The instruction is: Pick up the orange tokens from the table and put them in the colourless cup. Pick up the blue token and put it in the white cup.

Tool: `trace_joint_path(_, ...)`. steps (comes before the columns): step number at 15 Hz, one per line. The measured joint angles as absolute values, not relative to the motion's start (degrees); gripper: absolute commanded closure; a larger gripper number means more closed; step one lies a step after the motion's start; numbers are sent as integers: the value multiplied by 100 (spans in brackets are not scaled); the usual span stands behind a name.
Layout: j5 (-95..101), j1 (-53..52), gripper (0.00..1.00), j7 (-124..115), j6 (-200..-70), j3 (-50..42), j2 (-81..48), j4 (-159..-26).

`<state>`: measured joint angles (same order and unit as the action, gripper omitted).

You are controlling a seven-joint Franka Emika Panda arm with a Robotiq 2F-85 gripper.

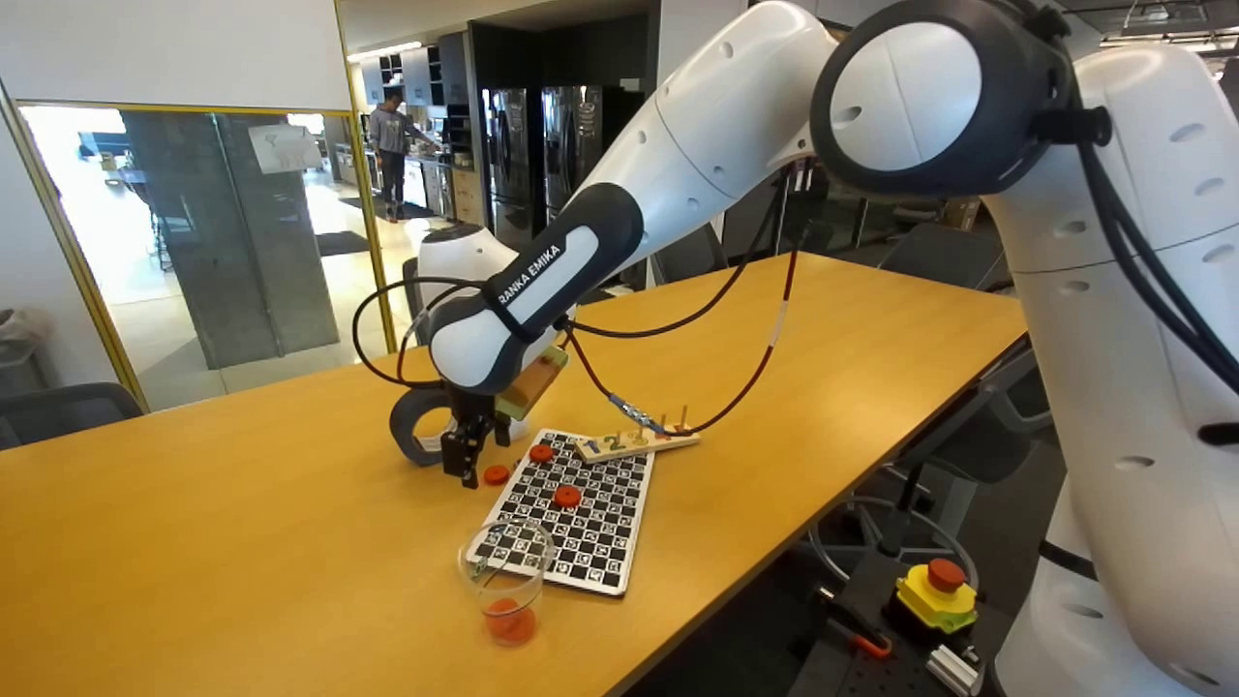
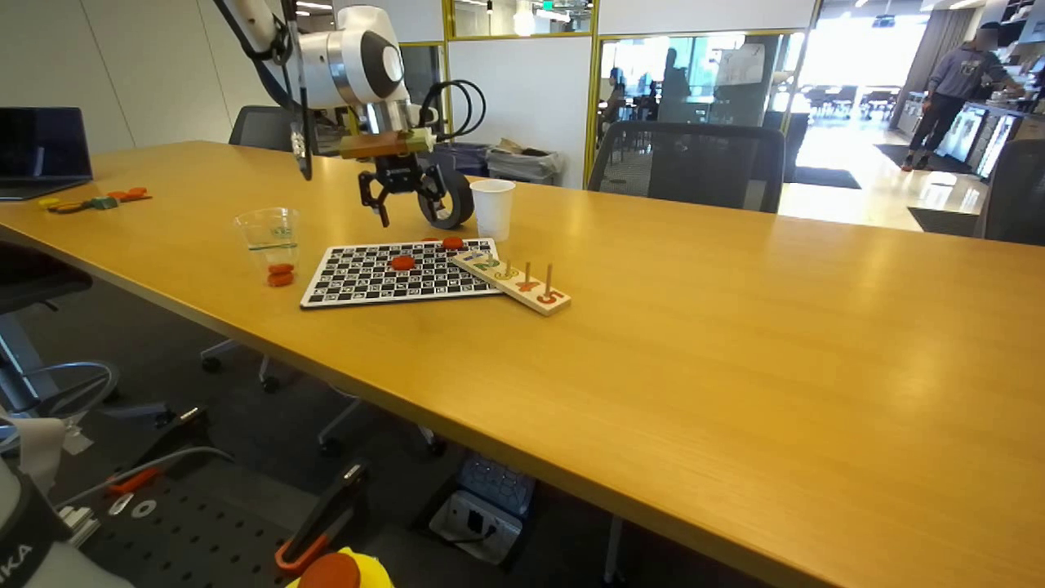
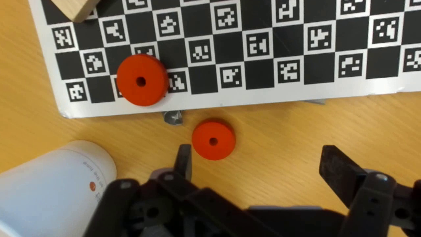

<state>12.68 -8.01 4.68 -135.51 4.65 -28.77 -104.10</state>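
Observation:
Three orange tokens lie loose. One orange token [image 3: 214, 142] is on the table [image 1: 242, 513], beside the checkered board. Another orange token [image 3: 141, 80] sits on the board near its corner, and a third orange token [image 1: 567, 496] further in. More orange tokens [image 2: 280, 274] rest at the bottom of the colourless cup [image 2: 260, 238]. The white cup [image 2: 493, 211] stands upright by the tape roll. No blue token shows; it is hidden or out of view. My gripper [image 3: 256, 149] hangs open above the table, its left finger [image 3: 184, 161] close beside the table token, nothing held.
A checkered board [image 1: 600, 513] lies flat, with a numbered wooden peg strip [image 2: 522, 284] resting across its edge. Close behind the gripper stands a black tape roll [image 2: 449, 200]. A laptop [image 2: 41, 151] and orange-handled tools [image 2: 98, 201] are at the table's far end.

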Motion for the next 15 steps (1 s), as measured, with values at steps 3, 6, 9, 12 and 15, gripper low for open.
trace_joint_path(3,1213,-760,0,487,-13592,465,-3044,-10307)
trace_joint_path(6,1171,-715,0,492,-13666,465,-3176,-10251)
trace_joint_path(9,1130,-681,0,492,-13700,466,-3279,-10211)
trace_joint_path(12,1041,-645,0,522,-13704,466,-3367,-10151)
trace_joint_path(15,963,-596,0,583,-13705,467,-3452,-10065)
